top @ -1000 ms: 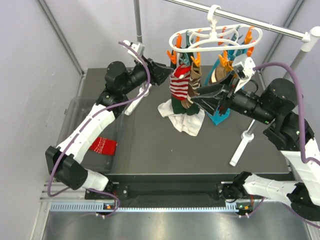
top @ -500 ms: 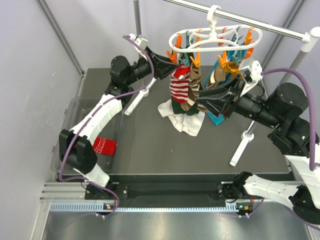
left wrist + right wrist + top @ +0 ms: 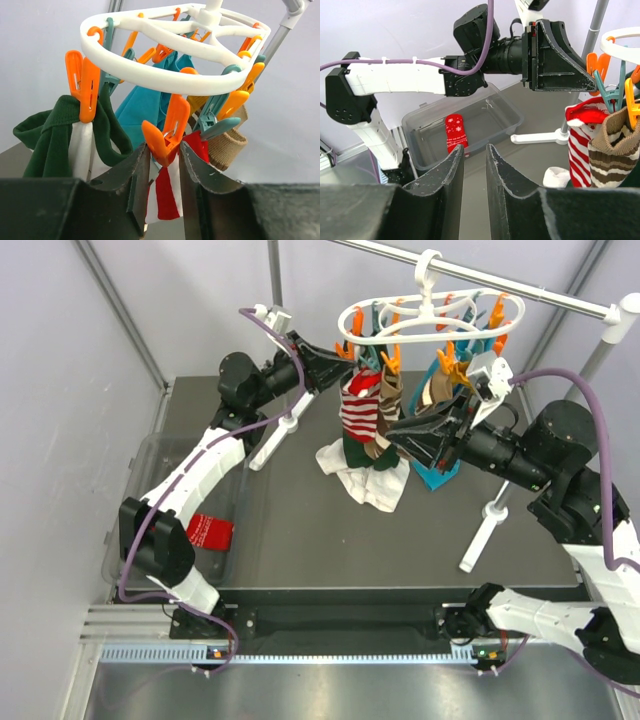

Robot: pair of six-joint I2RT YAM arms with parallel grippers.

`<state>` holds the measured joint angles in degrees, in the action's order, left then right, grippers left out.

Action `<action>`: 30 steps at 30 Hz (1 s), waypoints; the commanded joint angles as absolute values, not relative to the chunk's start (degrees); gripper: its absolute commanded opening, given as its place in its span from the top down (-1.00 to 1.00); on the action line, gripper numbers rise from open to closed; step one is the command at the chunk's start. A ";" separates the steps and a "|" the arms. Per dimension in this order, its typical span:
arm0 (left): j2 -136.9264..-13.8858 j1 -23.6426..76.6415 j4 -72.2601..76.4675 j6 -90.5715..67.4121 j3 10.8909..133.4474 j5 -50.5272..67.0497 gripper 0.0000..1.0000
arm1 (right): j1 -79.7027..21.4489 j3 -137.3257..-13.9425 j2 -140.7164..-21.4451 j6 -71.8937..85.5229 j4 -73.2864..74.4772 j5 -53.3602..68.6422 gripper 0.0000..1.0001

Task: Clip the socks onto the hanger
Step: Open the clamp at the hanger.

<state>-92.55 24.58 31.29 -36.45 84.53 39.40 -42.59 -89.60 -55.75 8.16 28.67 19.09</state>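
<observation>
The right gripper (image 3: pixel 475 150) has its jaws a narrow gap apart with nothing in them, near the red-and-white striped sock (image 3: pixel 580 145) and the brown-and-cream striped sock (image 3: pixel 615 150), both dangling from clips. The left gripper (image 3: pixel 163 146) presses its jaws on either side of an orange clip (image 3: pixel 167 127) under the white oval hanger (image 3: pixel 150 75), which hooks on the grey rail (image 3: pixel 540 292) above the far side of the counter (image 3: pixel 300 530).
</observation>
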 commanded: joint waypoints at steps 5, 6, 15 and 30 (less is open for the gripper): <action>-92.02 24.78 35.07 -39.46 87.45 39.03 0.81 | -42.80 -90.52 -56.69 10.02 25.05 17.14 0.63; -91.67 24.87 34.55 -39.20 87.28 38.85 0.86 | -42.89 -90.70 -56.86 10.28 25.05 16.70 0.63; -83.86 31.37 19.44 -28.49 85.96 29.44 1.00 | -42.89 -97.38 -62.05 14.06 29.53 8.44 0.50; -76.55 46.40 4.75 -14.60 85.43 10.82 1.00 | -42.89 -109.06 -69.34 17.49 35.24 0.71 0.17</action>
